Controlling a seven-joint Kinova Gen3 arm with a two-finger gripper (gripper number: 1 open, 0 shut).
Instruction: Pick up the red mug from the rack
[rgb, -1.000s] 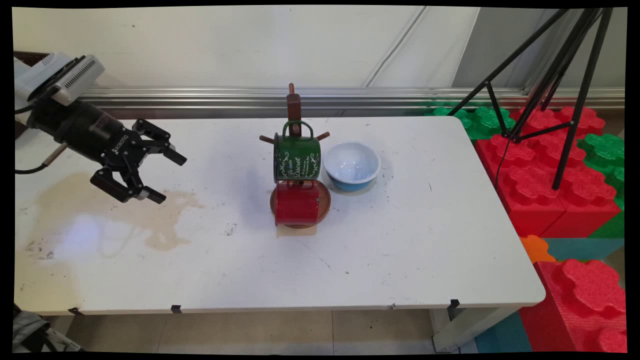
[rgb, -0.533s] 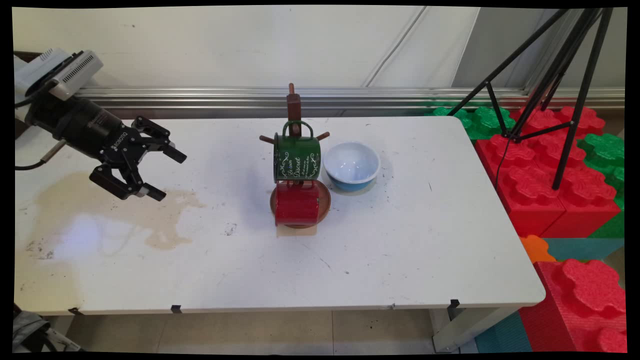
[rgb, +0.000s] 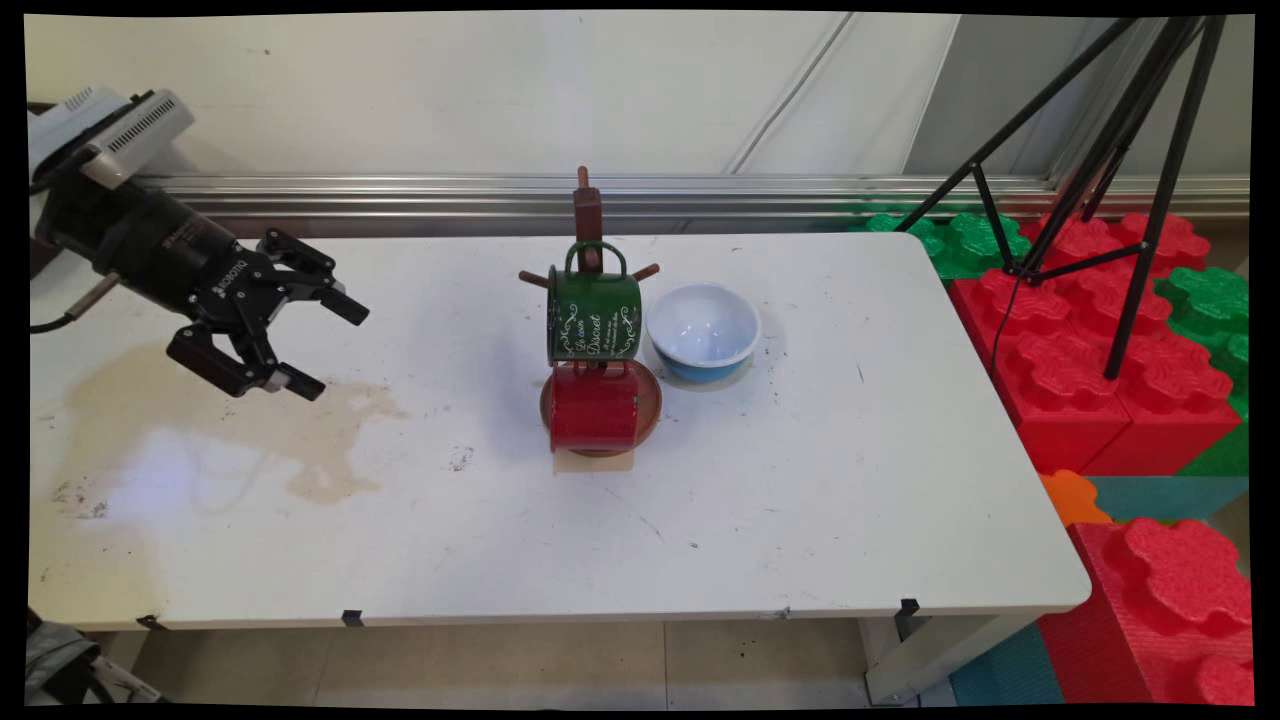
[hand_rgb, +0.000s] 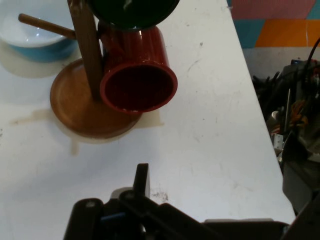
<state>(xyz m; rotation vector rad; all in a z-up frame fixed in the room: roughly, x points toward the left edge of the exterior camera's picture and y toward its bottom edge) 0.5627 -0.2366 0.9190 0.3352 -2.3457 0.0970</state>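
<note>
My black gripper (rgb: 330, 345) hangs open and empty over the table's left part, above a brown stain (rgb: 250, 420), its fingers pointing right toward the mug tree. The wooden mug tree (rgb: 588, 215) stands mid-table on a round wooden base (rgb: 650, 400). A green mug (rgb: 594, 316) with white lettering hangs on it, and a red mug (rgb: 593, 408) hangs below. In the hand view the red mug (hand_rgb: 137, 75) shows its open mouth beside the wooden post (hand_rgb: 87, 50) on the base (hand_rgb: 82, 112); one finger (hand_rgb: 142, 181) rises at the bottom.
A blue bowl (rgb: 703, 330) with a white inside stands just right of the mug tree; the hand view shows it too, the bowl (hand_rgb: 35, 35) at upper left. A black tripod (rgb: 1110, 170) and red and green foam blocks (rgb: 1080, 370) stand beyond the table's right edge.
The gripper has drawn slightly left and up, away from the mug tree, staying open. The mugs and bowl have not moved.
</note>
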